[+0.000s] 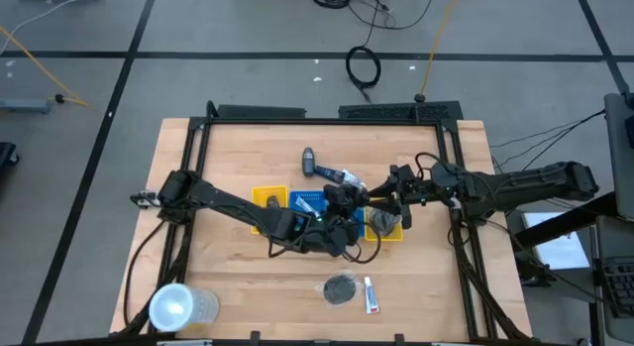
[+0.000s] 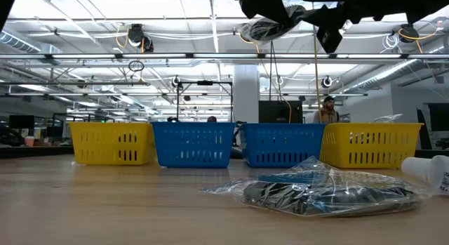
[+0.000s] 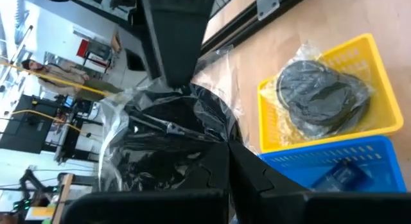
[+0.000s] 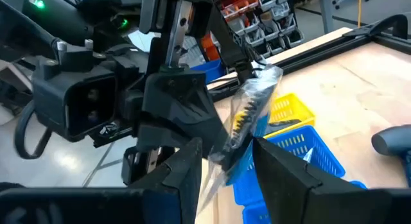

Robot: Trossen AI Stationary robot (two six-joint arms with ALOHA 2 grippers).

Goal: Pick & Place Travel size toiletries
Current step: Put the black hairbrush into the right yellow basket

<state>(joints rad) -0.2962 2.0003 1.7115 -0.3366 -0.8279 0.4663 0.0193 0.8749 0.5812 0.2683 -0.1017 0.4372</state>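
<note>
A clear plastic bag with a dark toiletry inside (image 4: 252, 112) hangs in the air between both grippers, high above the trays (image 2: 263, 27). My left gripper (image 3: 218, 153) is shut on it and my right gripper (image 4: 226, 161) is part open around it over the table's middle (image 1: 362, 197). Another bagged dark mesh puff (image 3: 319, 95) lies in the yellow tray (image 3: 379, 115). A third bagged puff (image 1: 340, 288) and a white tube (image 1: 371, 294) lie on the table near its near edge. A dark bottle (image 1: 309, 164) and a tube (image 1: 344, 174) lie toward the far side. My left gripper holds the clear bag's crumpled body (image 3: 192, 131) pinched between its two fingers; the bag is lifted clear of the table. My right gripper has the bag's narrow lower end (image 4: 225, 153) between its fingers (image 4: 192, 166), coming level from the table's right. The bag rises slanting past them.
Two yellow and two blue slotted trays stand in a row mid-table (image 1: 267, 198), (image 1: 307, 199). The blue tray (image 3: 334, 166) beside the puff's tray holds a dark item. A clear round cup (image 1: 180, 306) lies at the near left corner. A black frame borders the table (image 1: 297, 118).
</note>
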